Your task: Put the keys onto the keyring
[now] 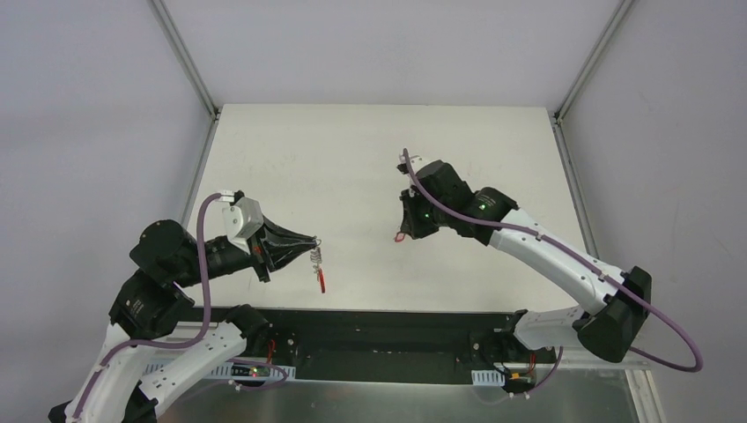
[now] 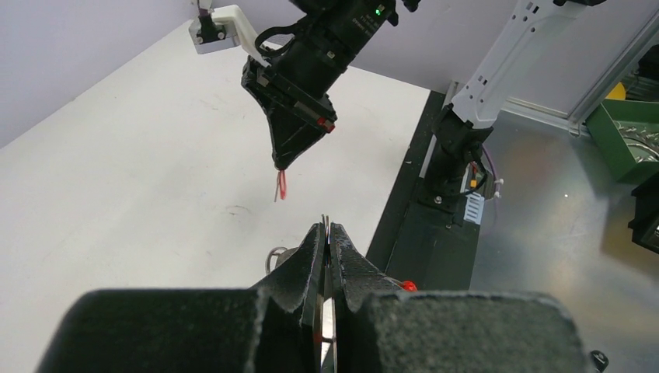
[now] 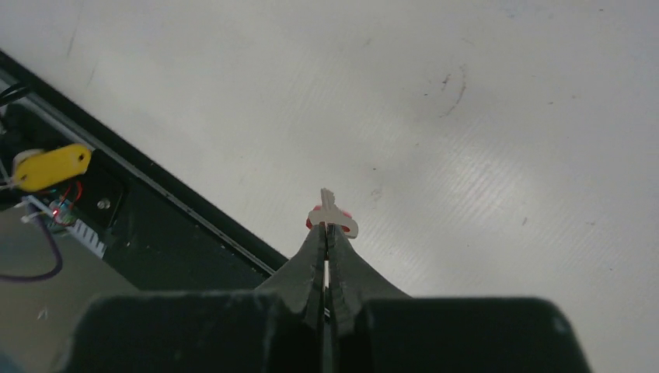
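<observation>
My left gripper (image 2: pixel 327 227) is shut on a thin metal keyring (image 2: pixel 326 221), held edge-on, with a silver loop (image 2: pixel 273 257) showing beside the left finger. From above, this gripper (image 1: pixel 314 241) hangs over the table's near part, a small metal cluster (image 1: pixel 317 256) and a thick red curved loop (image 1: pixel 323 282) dangling below it. My right gripper (image 3: pixel 327 229) is shut on a silvery key (image 3: pixel 332 216) with a red tag behind it. It (image 1: pixel 407 231) hovers to the right of the left gripper, apart from it, the red tag (image 1: pixel 399 238) at its tip.
The white table (image 1: pixel 370 150) ends in a black front rail (image 1: pixel 388 330) where both arm bases sit. A yellow tag-shaped piece (image 3: pixel 50 167) lies by the base below the table edge. A green bin (image 2: pixel 629 136) stands off the table.
</observation>
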Controlling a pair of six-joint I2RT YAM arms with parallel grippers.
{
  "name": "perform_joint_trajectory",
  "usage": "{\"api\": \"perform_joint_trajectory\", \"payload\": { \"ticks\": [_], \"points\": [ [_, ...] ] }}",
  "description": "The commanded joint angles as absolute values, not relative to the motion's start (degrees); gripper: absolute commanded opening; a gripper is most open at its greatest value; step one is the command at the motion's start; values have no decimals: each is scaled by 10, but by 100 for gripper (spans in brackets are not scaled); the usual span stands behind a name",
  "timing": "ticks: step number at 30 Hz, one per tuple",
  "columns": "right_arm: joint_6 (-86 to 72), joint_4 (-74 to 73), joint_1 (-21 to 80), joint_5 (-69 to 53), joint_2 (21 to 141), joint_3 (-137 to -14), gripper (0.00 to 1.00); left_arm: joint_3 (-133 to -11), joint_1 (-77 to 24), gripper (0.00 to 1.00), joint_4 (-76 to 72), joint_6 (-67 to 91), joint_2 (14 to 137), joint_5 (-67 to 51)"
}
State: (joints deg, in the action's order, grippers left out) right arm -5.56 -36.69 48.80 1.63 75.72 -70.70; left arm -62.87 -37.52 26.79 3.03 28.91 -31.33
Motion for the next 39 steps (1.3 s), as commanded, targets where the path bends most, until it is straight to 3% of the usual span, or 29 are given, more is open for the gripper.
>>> {"api": "perform_joint_trajectory", "payload": {
  "ticks": [1,12,17,39],
  "points": [
    [-6,-362,492,-103,705,-724,0,-647,-377,0,225,44,300,-347],
    [137,-390,509,-321,640,-795,0,-656,-377,0,211,57,319,-437],
    [207,-393,543,-359,630,-825,0,-661,-377,0,195,73,323,-474],
    [460,-286,737,-142,669,-875,0,-663,-377,0,99,146,363,-608]
  ]
}}
